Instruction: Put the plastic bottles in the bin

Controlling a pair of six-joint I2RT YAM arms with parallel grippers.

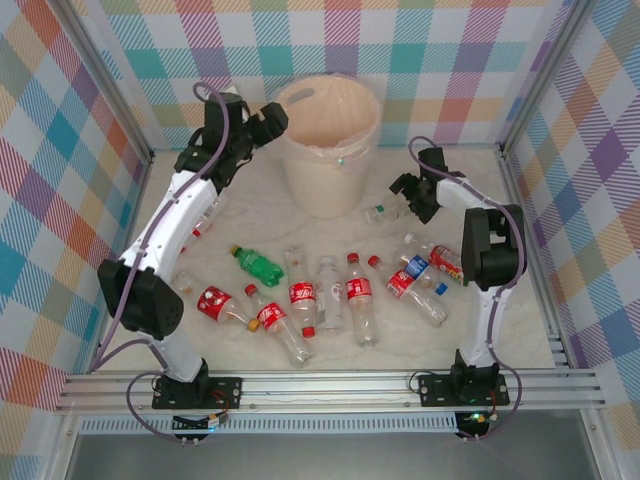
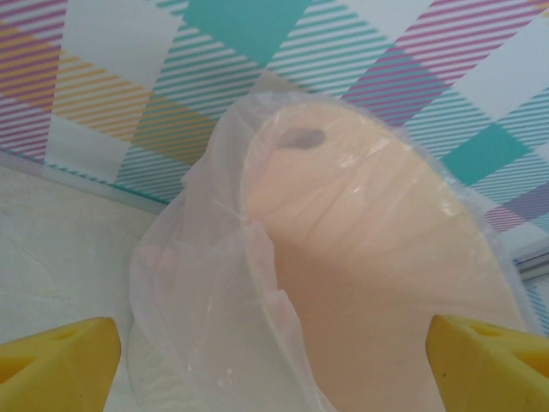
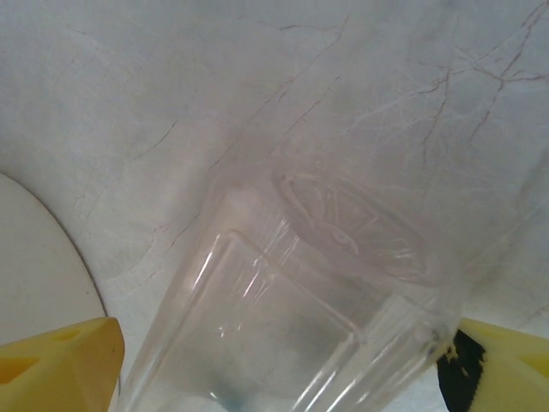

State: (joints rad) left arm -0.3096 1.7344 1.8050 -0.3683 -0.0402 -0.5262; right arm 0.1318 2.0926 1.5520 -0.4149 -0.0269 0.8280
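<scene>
Top external: the left gripper (image 1: 272, 118) hangs by the rim of the bin (image 1: 325, 185) at the back, carrying nothing. Most of the plastic bottles (image 1: 303, 298) lie scattered on the surface (image 1: 520, 330) in front of the bin, between the two arms. The right gripper (image 1: 405, 197) is down over a clear bottle (image 1: 383, 212) lying just beside the bin's right side

Left wrist: jaws spread wide and empty, looking into the bin, with the liner (image 2: 197, 283) bunched loosely over the near rim. That slack fold looks like a snag risk to me if the arm dips

Right wrist: jaws wide on either side of the clear bottle (image 3: 309, 292), which fills the gap. They're not pinching it yet, just straddling it. It's thin, slick plastic, so my worry is it buckles or squirts out sideways on the squeeze. Also, both arms meeting at the bin could bump
</scene>
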